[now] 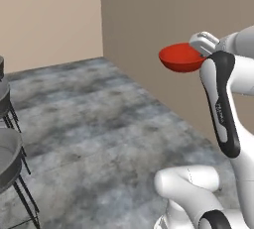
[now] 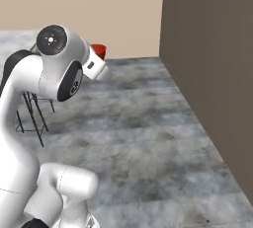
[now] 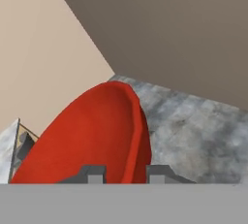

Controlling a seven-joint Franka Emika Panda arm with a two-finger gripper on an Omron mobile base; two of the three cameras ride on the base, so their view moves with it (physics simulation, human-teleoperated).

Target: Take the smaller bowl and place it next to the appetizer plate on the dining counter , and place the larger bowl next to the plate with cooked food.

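My gripper (image 3: 125, 173) straddles the smaller bowl (image 1: 181, 57) at upper right, high over the floor (image 1: 99, 124); 3 stools (image 1: 10, 158) at left edge.

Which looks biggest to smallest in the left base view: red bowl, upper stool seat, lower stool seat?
1. Lower stool seat, though cropped by the edge and nearest the camera.
2. Red bowl, held aloft by the gripper.
3. Upper stool seat, mostly cut off, so unsure.
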